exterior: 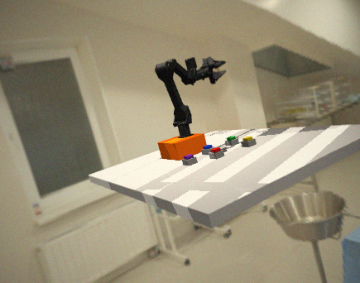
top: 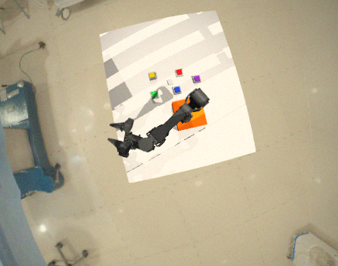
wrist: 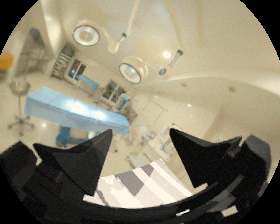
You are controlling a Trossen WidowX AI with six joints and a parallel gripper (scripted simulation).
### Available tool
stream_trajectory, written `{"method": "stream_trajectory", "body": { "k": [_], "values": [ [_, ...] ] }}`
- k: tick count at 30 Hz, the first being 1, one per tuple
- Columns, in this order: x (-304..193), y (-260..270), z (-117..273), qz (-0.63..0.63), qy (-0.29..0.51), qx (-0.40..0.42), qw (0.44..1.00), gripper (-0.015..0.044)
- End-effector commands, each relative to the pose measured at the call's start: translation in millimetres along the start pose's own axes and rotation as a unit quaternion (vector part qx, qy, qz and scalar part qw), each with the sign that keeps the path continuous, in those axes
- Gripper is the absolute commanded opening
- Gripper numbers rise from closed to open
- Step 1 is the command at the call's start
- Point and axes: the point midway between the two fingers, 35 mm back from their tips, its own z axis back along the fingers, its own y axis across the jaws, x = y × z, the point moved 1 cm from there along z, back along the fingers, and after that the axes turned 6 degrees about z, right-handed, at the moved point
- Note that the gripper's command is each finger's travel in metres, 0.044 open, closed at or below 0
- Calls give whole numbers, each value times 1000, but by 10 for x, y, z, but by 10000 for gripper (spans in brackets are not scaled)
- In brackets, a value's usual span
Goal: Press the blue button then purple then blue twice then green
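Blue button (top: 177, 89) (exterior: 207, 146) seems well below the gripper (top: 113, 133) (exterior: 225, 69) (wrist: 141, 131).

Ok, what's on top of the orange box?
The arm stands on the orange box. From above, the arm hides part of its top; the box's underside can't be seen.

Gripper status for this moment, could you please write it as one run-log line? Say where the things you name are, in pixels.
gripper (top: 109, 132) (exterior: 225, 68) (wrist: 141, 132): jaws open, nothing held | position: raised above table (top: 224, 136) (exterior: 132, 175) (wrist: 125, 196) | contact: no button

On the pale table (top: 224, 136) (exterior: 136, 174), left of centre in the exterior view, an orange block (top: 193, 124) (exterior: 183, 148) rests.
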Motion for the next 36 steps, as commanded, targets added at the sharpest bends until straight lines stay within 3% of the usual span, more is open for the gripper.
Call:
{"method": "stream_trajectory", "body": {
  "k": [1, 9, 17, 27, 36],
  "values": [
    [-421, -157, -358, 37, 56, -7, 998, 400],
    [-1416, -605, -763, 71, 197, -8, 978, 400],
    [-2488, -1132, -669, 40, 364, -1, 930, 400],
    [-3558, -1632, 126, -96, 565, -8, 820, 400],
    [-3985, -1733, 1148, -292, 689, -41, 662, 400]
  ]
}}
